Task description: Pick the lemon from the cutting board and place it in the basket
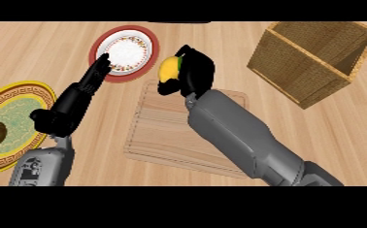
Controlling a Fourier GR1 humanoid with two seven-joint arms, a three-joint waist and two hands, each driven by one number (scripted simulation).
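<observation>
The yellow lemon (168,69) is held in my right hand (193,72), whose fingers and thumb curl round it over the far edge of the wooden cutting board (168,135). Only the lemon's left side shows past the hand. The woven basket (312,59) stands at the far right, well apart from the hand. My left hand (79,98) rests open at the left, fingers straight and pointing up toward the red-rimmed plate.
A red-rimmed white plate (125,52) lies beyond the board at the left. A yellow-rimmed patterned plate (18,122) sits at the left edge, with a small brown item on it. My right forearm crosses the board diagonally.
</observation>
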